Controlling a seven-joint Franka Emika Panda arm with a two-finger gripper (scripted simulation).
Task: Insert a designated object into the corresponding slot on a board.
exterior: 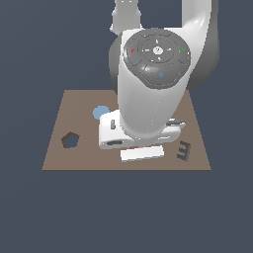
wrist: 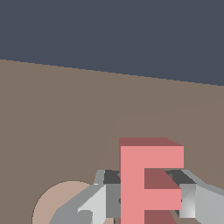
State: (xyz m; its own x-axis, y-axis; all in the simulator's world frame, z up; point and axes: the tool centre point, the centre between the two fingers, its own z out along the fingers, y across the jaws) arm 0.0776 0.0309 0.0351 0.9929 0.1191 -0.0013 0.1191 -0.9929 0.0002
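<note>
In the wrist view, my gripper [wrist: 148,197] is shut on the salmon-red E block [wrist: 151,175]. One grey finger [wrist: 112,192] presses each side of it, just above the brown board [wrist: 65,122]. In the exterior view the arm hides the E block and the fingers, and only the white hand [exterior: 118,131] shows, over the middle of the board [exterior: 64,106]. The dark E-shaped slot [exterior: 184,150] lies near the board's front edge on the exterior view's right, a short way from the hand.
A dark pentagon recess [exterior: 70,140] sits on the board's left side in the exterior view. A pale blue disc [exterior: 100,112] lies beside the hand. A tan round piece [wrist: 57,203] lies on the board next to the fingers.
</note>
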